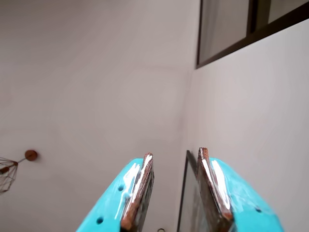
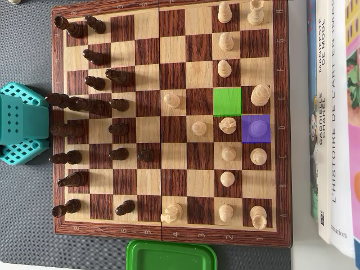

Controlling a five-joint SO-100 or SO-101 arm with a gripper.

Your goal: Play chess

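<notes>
A pale wall [image 1: 96, 72] and dark-framed window [image 1: 227, 29] fill the wrist view beyond the gripper [image 1: 175, 157]. Its turquoise jaws stand spread, holding nothing. The chessboard [image 2: 169, 229] lies apart.

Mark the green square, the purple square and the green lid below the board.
green square [image 2: 226, 102], overhead view, centre of the tinted square.
purple square [image 2: 246, 138], overhead view, bare lower-left corner beside the piece standing on it.
green lid [image 2: 171, 257], overhead view, middle of its top face.
</notes>
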